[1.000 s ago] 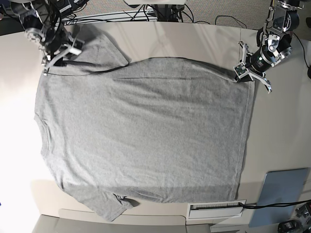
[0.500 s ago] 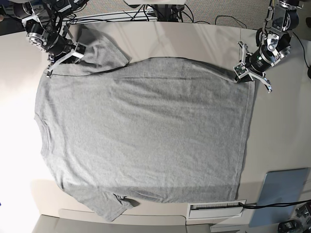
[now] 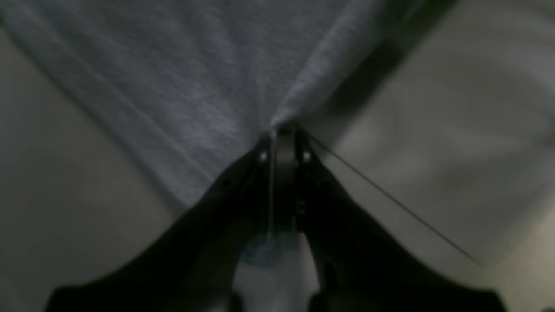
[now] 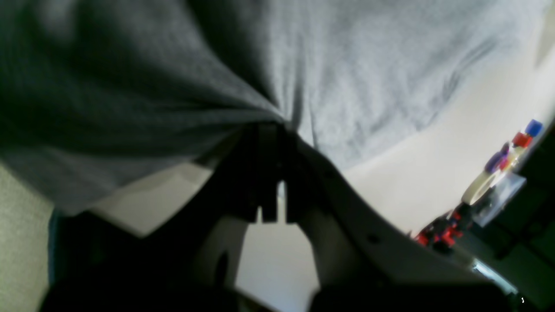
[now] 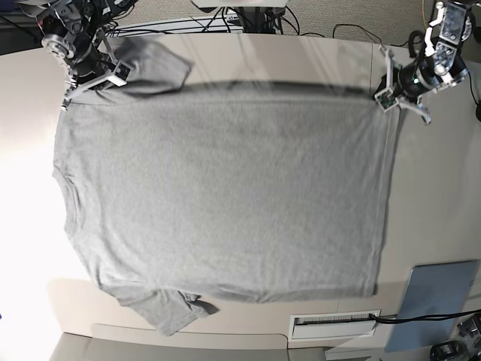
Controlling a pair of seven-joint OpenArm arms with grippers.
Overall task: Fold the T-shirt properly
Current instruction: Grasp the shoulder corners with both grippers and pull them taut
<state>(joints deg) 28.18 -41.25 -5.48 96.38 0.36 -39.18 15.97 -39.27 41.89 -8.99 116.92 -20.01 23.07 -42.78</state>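
Note:
The heather-grey T-shirt lies spread, plain side up, over the pale table. Its far edge is raised and pulled taut, casting a dark shadow band behind it. My left gripper is shut on the far right hem corner; in the left wrist view its tips pinch a bunched point of the T-shirt. My right gripper is shut on the far left shoulder beside the sleeve; in the right wrist view its tips are buried in folds of the T-shirt. The near sleeve lies crumpled.
A blue-grey pad lies at the near right corner, with a white slotted strip beside it. Cables run along the far edge. Small red and blue items sit off to the side in the right wrist view.
My right gripper has shut on the shoulder. Both grippers have risen and moved toward the far edge, lifting and stretching the shirt's far edge straight.

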